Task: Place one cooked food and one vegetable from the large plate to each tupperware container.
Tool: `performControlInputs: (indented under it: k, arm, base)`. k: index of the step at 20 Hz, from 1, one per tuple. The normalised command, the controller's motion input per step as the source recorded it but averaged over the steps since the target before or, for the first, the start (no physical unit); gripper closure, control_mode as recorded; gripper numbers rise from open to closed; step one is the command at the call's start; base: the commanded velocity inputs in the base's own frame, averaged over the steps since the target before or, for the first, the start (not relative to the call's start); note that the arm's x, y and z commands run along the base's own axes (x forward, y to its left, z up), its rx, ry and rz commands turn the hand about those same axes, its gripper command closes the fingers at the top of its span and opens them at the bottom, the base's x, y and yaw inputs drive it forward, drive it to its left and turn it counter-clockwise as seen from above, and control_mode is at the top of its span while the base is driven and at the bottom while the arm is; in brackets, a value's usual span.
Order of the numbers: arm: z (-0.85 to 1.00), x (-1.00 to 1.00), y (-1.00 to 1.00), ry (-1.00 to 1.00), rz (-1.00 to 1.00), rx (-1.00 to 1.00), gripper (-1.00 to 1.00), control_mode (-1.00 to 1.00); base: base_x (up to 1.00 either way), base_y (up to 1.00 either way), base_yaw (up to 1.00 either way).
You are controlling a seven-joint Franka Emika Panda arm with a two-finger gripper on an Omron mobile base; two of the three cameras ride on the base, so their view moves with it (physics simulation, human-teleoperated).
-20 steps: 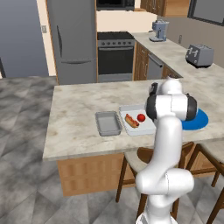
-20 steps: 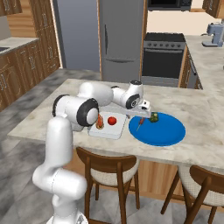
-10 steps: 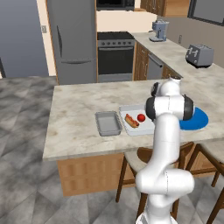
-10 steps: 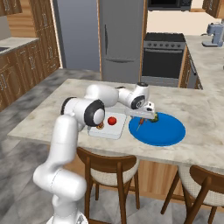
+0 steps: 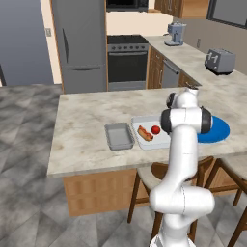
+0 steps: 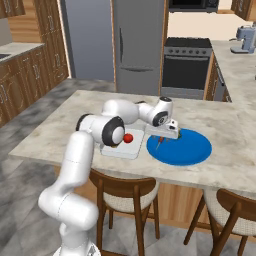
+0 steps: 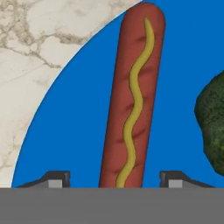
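- Tool [image 7: 112, 181]: poised low over the blue plate [image 7: 65, 131], fingers [image 7: 54, 179] spread to either side of the sausage [image 7: 131, 96], not closed on it; whether the pads touch it cannot be told.
- Sausage: reddish-brown, with a wavy yellow mustard line along its length, lying flat on the plate with one end close to the plate's rim.
- Green vegetable [image 7: 214, 127]: a dark, lumpy piece resting on the same plate, beside the sausage and apart from it.
- Plate in the right base view [image 6: 187, 150]: sits on the marble worktop [image 6: 65, 125], just beside the whitish tray [image 6: 117, 151]; the tool [image 6: 165, 136] hangs over the plate's edge nearest that tray.
- Whitish tray [image 5: 147, 123]: holds the hot dog in a bun [image 5: 144, 132] and the red tomato [image 5: 155, 130], side by side.
- Grey tray [image 5: 118, 136]: stands just beside the whitish tray, on the side away from the plate [image 5: 218, 130].
- Background: a toaster [image 5: 219, 61] on the far counter, and an oven [image 5: 128, 62] beside the refrigerator [image 5: 79, 43].
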Motion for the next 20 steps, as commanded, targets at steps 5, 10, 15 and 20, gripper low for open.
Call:
performControlInputs:
  k: [5,10,15,20]
  arm:
    - [-0.31,-0.44,0.33,0.0,0.0,0.1,1.0,-1.0]
    - [0.21,-0.58,0.24,-0.03,0.0,-0.01,1.0,-1.0]
    - [0.82,-0.54,0.39,-0.04,0.0,-0.08,1.0,-1.0]
    - [0.47,-0.56,0.91,-0.02,0.0,0.0,1.0,-1.0]
  base:
    - [0.0,0.0,0.0]
    - [0.0,0.0,0.0]
    - [0.0,0.0,0.0]
    - [0.0,0.0,0.0]
